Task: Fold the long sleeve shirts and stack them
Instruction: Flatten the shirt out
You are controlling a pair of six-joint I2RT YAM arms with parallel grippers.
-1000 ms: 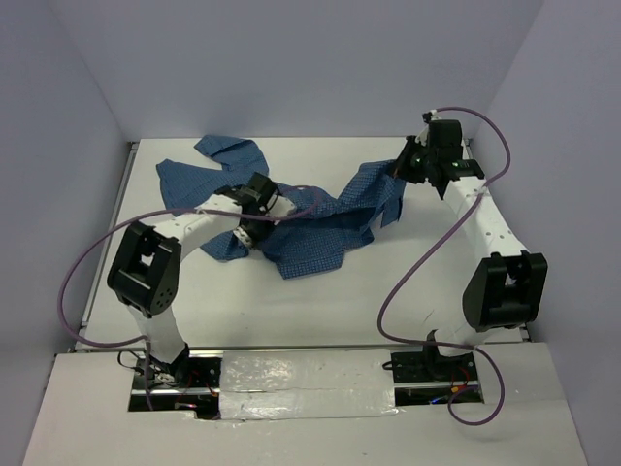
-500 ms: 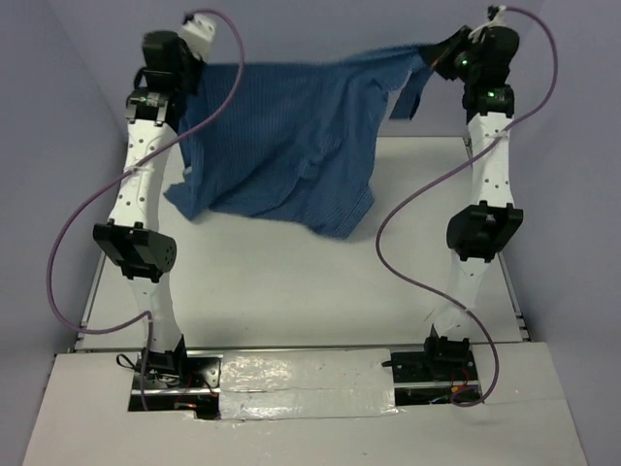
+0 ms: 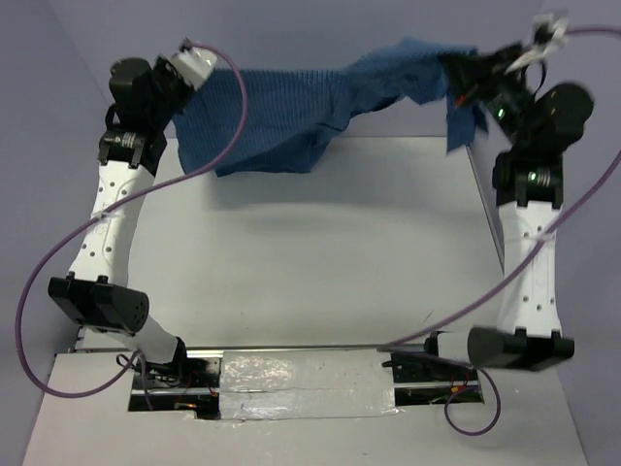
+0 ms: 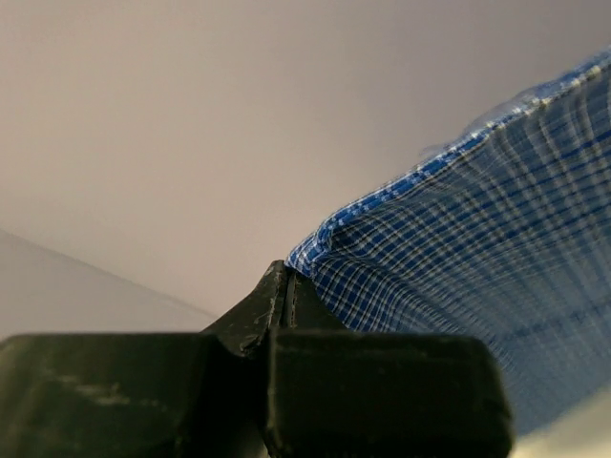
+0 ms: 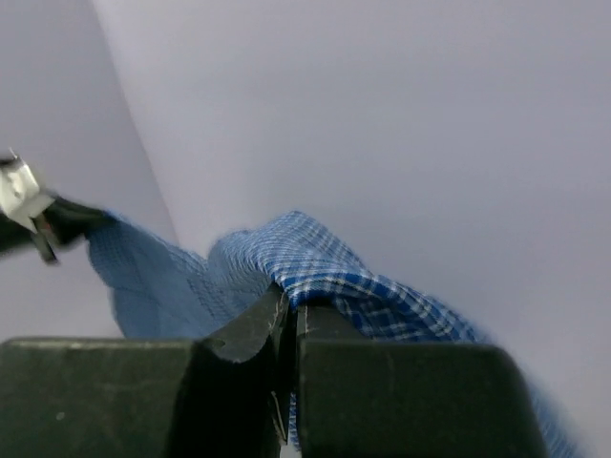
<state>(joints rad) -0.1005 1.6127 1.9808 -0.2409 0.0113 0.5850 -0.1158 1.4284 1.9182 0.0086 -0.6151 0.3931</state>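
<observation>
Swung higher and wider apart than half a second ago, pulling the blue finely checked cloth button-up shirt from a broad hanging sheet into a stretched band across the top of the overhead view, above the far end of the white counter. Pinched at upper left by the left hand, fingers pressed together on a hemmed edge. Pinched at upper right by the right hand, clamped on a bunched fold, with a loose flap dangling just below. Sagging lowest left of centre.
</observation>
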